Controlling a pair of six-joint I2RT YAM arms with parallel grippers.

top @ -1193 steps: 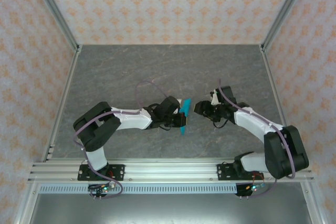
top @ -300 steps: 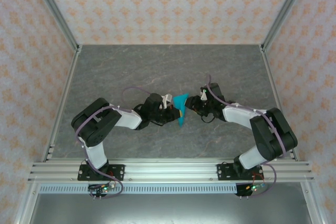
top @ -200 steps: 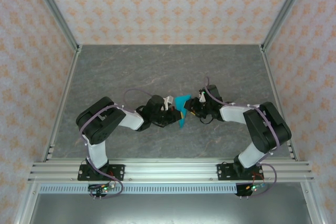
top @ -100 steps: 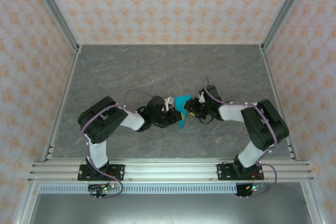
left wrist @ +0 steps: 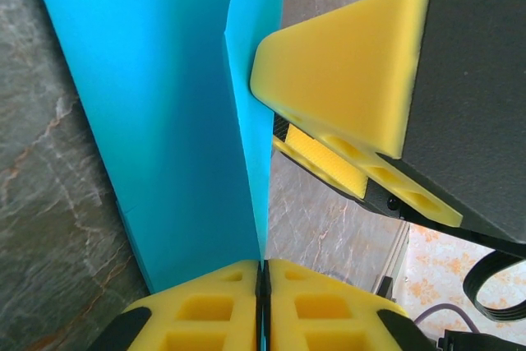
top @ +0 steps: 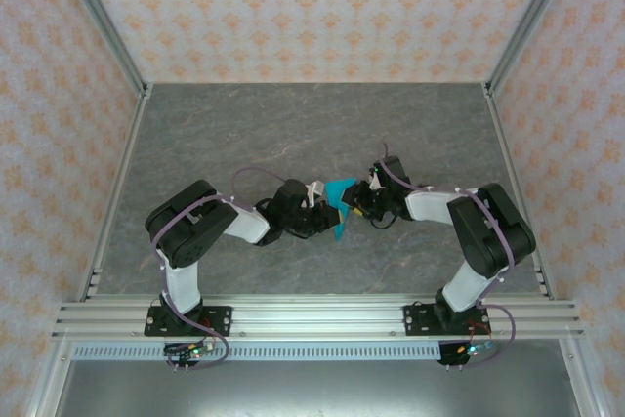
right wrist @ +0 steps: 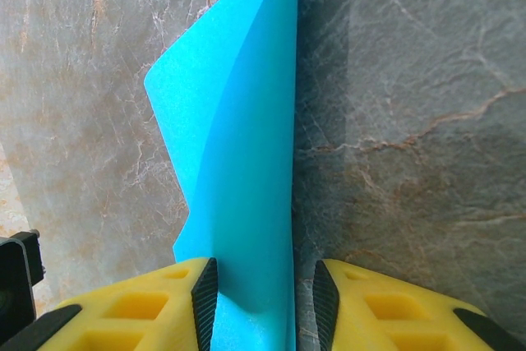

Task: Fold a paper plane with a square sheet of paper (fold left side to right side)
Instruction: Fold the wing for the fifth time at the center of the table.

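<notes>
The cyan-blue sheet of paper (top: 339, 204), folded into a narrow pointed shape, lies on the middle of the table between both grippers. My left gripper (top: 325, 214) comes from the left. In the left wrist view its yellow pads (left wrist: 222, 306) are pressed together on the paper's (left wrist: 156, 104) lower edge at the gripper's tip (left wrist: 265, 267). My right gripper (top: 352, 204) comes from the right. In its wrist view the jaws (right wrist: 256, 277) stand apart around the folded paper (right wrist: 246, 162), which lies against the left pad with a gap to the right pad. A right finger (left wrist: 345, 71) touches the paper's raised flap.
The grey marbled table top (top: 293, 124) stretches behind and to both sides of the arms. Patterned walls with metal posts (top: 103, 31) enclose it. An aluminium rail (top: 312, 317) runs along the near edge, carrying both arm bases.
Six seconds ago my right gripper was apart from the paper; it has since moved left onto it. Over the last second the right gripper crept slightly closer; the paper barely moved.
</notes>
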